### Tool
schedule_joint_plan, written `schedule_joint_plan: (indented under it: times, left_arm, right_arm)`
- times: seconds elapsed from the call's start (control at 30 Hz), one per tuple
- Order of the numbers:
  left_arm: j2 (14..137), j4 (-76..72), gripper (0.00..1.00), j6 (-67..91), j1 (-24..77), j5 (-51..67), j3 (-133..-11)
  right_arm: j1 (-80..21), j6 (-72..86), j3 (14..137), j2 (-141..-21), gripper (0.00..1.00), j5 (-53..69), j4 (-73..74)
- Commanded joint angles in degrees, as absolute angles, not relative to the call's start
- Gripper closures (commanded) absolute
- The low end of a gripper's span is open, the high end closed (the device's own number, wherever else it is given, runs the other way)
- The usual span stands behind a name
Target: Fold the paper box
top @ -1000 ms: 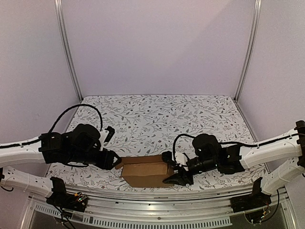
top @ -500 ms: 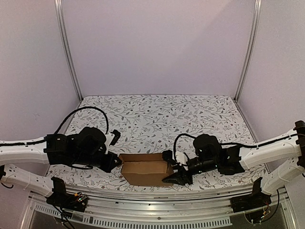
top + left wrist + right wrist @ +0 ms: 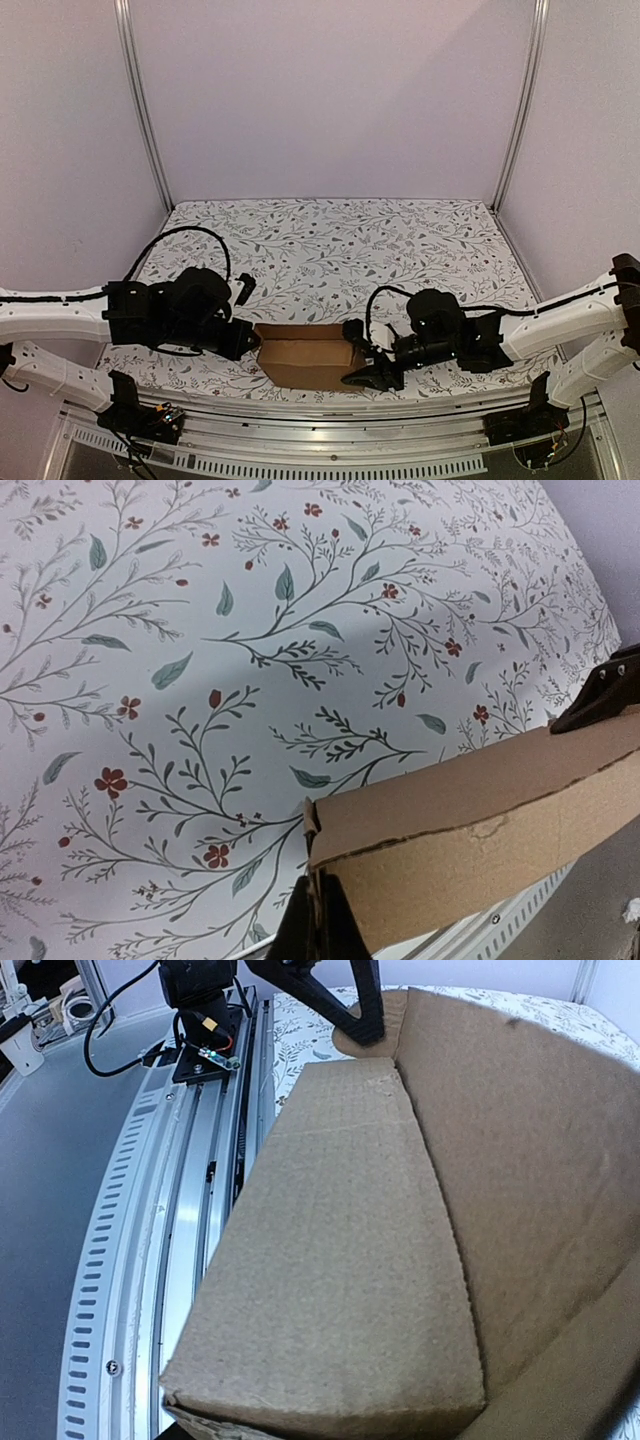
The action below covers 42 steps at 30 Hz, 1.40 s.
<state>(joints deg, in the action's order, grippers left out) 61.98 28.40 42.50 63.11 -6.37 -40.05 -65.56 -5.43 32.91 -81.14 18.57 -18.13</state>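
The paper box (image 3: 308, 357), plain brown cardboard and partly folded, lies near the table's front edge between my two arms. My left gripper (image 3: 248, 343) is shut on a thin cardboard edge at the box's left end; in the left wrist view its fingertips (image 3: 318, 920) pinch that edge below the box (image 3: 480, 820). My right gripper (image 3: 360, 356) straddles the box's right end, one finger behind it and one in front, closed on it. The box (image 3: 340, 1260) fills the right wrist view, with an open panel standing on the right. The left fingers (image 3: 345, 1005) show at its far end.
A slotted aluminium rail (image 3: 320, 415) runs along the table's near edge, right beside the box (image 3: 150, 1210). The left arm's base clamp and cable (image 3: 205, 1010) sit at the rail's far end. A floral cloth (image 3: 340, 240) covers the table, with walls on three sides.
My left gripper has moved right to the box's left end and shut on its cardboard edge. The box has shifted a little and sits squarer. The right gripper has kept its hold.
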Motion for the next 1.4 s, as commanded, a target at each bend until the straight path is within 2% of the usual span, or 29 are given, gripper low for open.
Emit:
schedule_joint_plan:
  times: [0.0,0.53,1.23,1.37]
  left_arm:
    - [63.19,24.89,1.00,45.83,63.76,-3.89,-40.47]
    - [66.19,19.61,1.00,51.88,67.31,-6.43,-35.62]
    - [71.85,22.16,1.00,56.03,75.15,-10.99,-33.58]
    - [73.08,22.94,1.00,57.09,76.93,-11.05,-33.49]
  right_arm:
    - [-66.55,-5.88,31.87,-82.74,0.69,15.76,-22.16]
    - [-68.79,-2.61,26.09,-86.49,0.69,7.86,-37.98]
    - [-69.21,-1.00,24.91,-87.41,0.68,4.79,-40.51]
    - [-69.32,-0.59,25.31,-87.91,0.63,3.86,-40.52]
